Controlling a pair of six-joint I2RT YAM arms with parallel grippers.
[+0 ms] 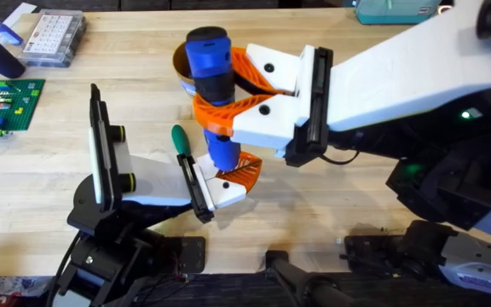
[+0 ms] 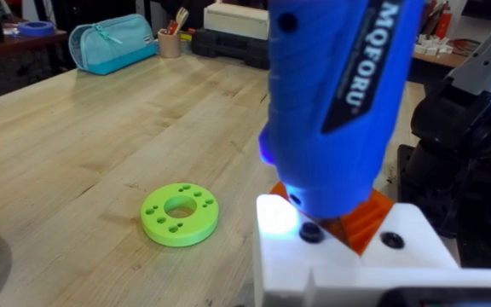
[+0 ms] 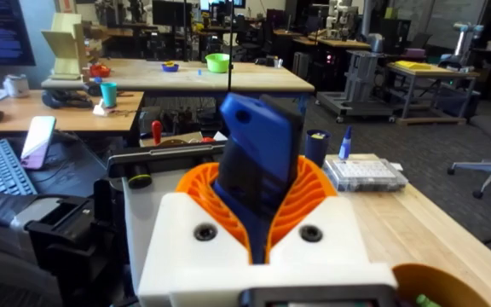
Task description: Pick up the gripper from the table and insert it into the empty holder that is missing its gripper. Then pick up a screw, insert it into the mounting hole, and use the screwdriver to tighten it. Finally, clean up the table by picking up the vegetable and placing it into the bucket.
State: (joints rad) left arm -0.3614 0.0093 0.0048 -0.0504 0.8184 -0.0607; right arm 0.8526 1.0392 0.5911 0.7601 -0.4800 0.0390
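Overhead view: the right gripper (image 1: 228, 89) reaches in from the right, its orange ribbed pads (image 1: 241, 104) clamped around the black band of the screwdriver (image 1: 210, 81), which stands upright near the table's middle. The blue nose points down onto the small orange gripper (image 1: 244, 173), seated at the white holder (image 1: 227, 189) on the left arm's end, near the front edge. The left gripper (image 1: 220, 183) sits there; whether its own jaws are open or closed cannot be told. A green-handled tool (image 1: 180, 140) lies just left of the screwdriver's nose. A brown bucket rim (image 1: 180, 61) peeks out behind the screwdriver. On the table's far left lie a clear parts box (image 1: 54, 37) and a green board (image 1: 5, 104).

Left wrist view: the screwdriver (image 2: 339, 102) comes down onto the white holder (image 2: 356, 256), with the orange gripper (image 2: 366, 217) beneath its nose (lettering runs along the blue body). A lime-green disc with holes (image 2: 180, 214) lies on the wooden table (image 2: 101, 136), and a teal pouch (image 2: 111, 43) sits at the far edge.

Right wrist view: the orange pads (image 3: 301, 192) hug the screwdriver (image 3: 258, 166) from both sides, touching it. The clear parts box (image 3: 365, 173) lies beyond on the table.
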